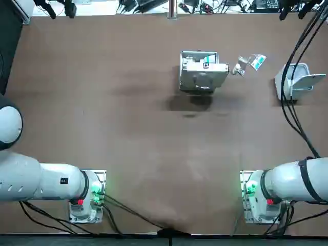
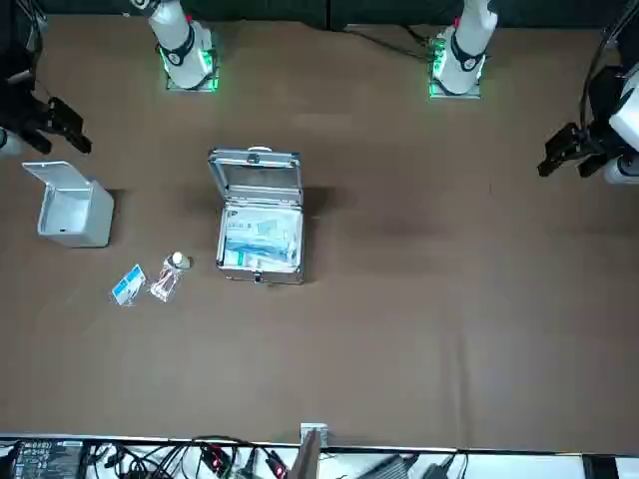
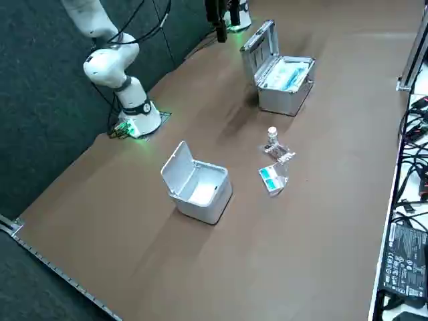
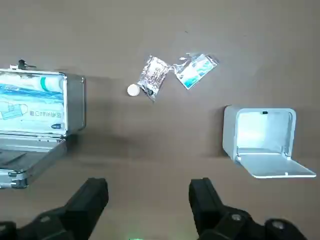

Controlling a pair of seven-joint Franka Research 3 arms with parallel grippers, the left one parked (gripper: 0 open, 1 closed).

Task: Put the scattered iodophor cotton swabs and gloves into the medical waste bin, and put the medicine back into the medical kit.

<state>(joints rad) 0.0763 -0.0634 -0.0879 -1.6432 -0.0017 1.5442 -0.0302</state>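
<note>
two small things lie loose on the brown desk (image 1: 102,128), touching or nearly so. one is a clear flat packet with blue-green print (image 4: 196,70), which i take for the swab pack. the other is a crinkled clear wrapper with a small white-capped bottle at one end (image 4: 152,77), likely the medicine, though i cannot read any label. i cannot make out gloves anywhere.

both rest between the two containers. on one side, near the printed packet, stands the white box-shaped plastic waste bin (image 4: 227,135), its hinged lid flipped open and its inside bare. on the other side, nearer the bottle, sits the silver metal medical kit case (image 4: 75,105), lid thrown back, with blue and white packets inside.

the right end effector (image 4: 148,185) hangs high above the desk, looking down on all of this, its two black fingers (image 4: 95,195) spread apart with nothing between them.

by my reading no item has been moved yet, so the step in hand is the first reach. the next move calls for a descent over one packet with the jaws lined across its narrow side. the pinch must be very low because the film lies flat, and it must keep clear of the neighbouring item so that only one thing lifts. then comes a short carry to the open bin or the kit.
</note>
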